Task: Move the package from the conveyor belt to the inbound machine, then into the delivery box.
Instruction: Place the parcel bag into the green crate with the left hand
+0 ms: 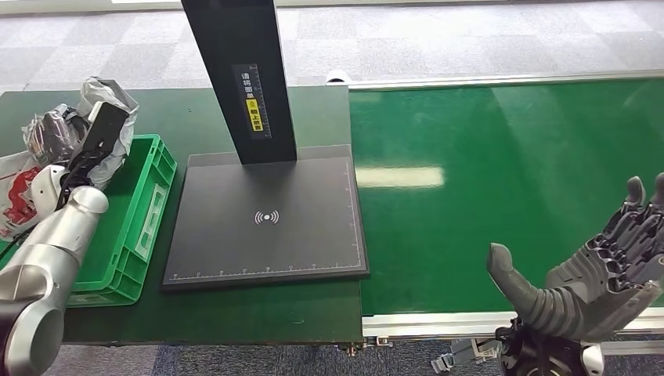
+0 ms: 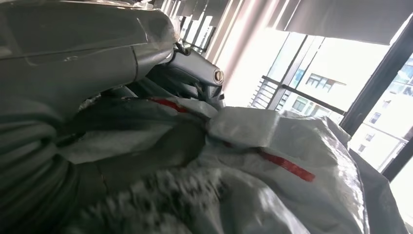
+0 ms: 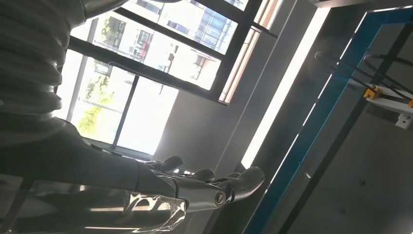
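Note:
A crumpled grey plastic package (image 1: 106,95) hangs at the far left edge of the green delivery box (image 1: 145,205). My left hand (image 1: 100,135) grips it, dark fingers pointing away from me. Close up, the white-grey package (image 2: 272,161) with red stripes lies against my left hand (image 2: 190,68) and hides most of the fingers. The inbound machine's black scanning plate (image 1: 266,215) is bare. My right hand (image 1: 603,266) is open, palm up and fingers spread, over the front edge of the green conveyor belt (image 1: 509,172). The right wrist view shows my right hand (image 3: 195,187) holding nothing.
The machine's black column (image 1: 239,78) rises from the back of the plate. Left of the box are my plastic-wrapped left hand and the package's red print (image 1: 19,192). The belt's metal rail (image 1: 438,321) runs along the front.

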Tool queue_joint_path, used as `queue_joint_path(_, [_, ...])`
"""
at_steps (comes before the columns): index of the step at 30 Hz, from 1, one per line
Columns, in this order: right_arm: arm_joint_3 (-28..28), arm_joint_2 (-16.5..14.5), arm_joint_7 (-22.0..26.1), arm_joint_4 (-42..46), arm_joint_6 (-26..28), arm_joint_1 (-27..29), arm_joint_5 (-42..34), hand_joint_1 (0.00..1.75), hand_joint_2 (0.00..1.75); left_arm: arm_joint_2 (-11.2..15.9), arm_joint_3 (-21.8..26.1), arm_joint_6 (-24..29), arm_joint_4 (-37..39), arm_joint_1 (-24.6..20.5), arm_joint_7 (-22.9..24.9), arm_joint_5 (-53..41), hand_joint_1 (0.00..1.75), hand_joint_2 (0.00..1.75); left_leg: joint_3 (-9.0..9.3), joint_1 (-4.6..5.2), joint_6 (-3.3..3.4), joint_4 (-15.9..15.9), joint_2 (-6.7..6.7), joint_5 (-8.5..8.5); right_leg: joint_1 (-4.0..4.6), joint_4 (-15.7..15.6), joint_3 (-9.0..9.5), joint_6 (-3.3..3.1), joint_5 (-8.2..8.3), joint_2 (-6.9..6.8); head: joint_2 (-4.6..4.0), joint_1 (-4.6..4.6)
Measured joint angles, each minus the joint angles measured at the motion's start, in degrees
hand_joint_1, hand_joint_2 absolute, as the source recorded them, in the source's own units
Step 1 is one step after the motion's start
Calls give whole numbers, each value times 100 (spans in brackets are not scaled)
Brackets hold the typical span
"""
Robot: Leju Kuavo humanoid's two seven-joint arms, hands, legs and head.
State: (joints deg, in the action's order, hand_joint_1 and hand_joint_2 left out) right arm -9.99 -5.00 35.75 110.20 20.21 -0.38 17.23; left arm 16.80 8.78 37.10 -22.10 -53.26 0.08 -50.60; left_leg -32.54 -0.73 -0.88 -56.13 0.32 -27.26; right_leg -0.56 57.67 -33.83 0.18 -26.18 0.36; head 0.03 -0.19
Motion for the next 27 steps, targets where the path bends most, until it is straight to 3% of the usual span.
queue_joint_path(3, [-9,7,-63,-89,-114,-90,-45,0,175,8,244,18,25,22,-292,547,0,175,0,0,0,0,1,0,0,0,-1,0,0,1,-1,1])
queue_joint_path(7, [-38,8,-89,-231,-228,-214,-25,0,175,-34,1054,-186,24,27,-1368,1980,0,0,1,0,0,0,1,0,0,0,-5,0,0,1,1,0])
queue_joint_path(10, [-51,7,-84,-316,-273,-282,-26,0,175,-79,1543,-316,4,22,-1818,2398,0,0,1,0,0,0,0,0,0,0,-4,0,0,0,1,0])
queue_joint_path(13, [-81,5,-84,-385,-304,-333,-27,0,175,-129,1866,-475,-47,14,-1961,2664,0,0,1,0,0,0,2,0,0,0,-4,0,0,1,0,0])
queue_joint_path(17, [-104,1,-91,-482,-378,-378,-98,0,175,-192,2269,-941,-165,11,-2307,3461,0,175,1,0,0,-1,2,0,0,0,-3,0,0,1,0,1])
queue_joint_path(22, [-105,-42,-132,-738,-474,-428,-287,0,175,-278,2823,-1563,-427,22,-2870,4696,0,175,1,0,0,-1,1,0,0,0,-4,0,0,1,0,1])
queue_joint_path(27, [-108,-89,-151,-937,-496,-472,-336,0,175,-367,3035,-1632,-637,42,-3045,4931,0,175,0,0,0,0,0,0,0,0,-4,0,0,1,0,0])
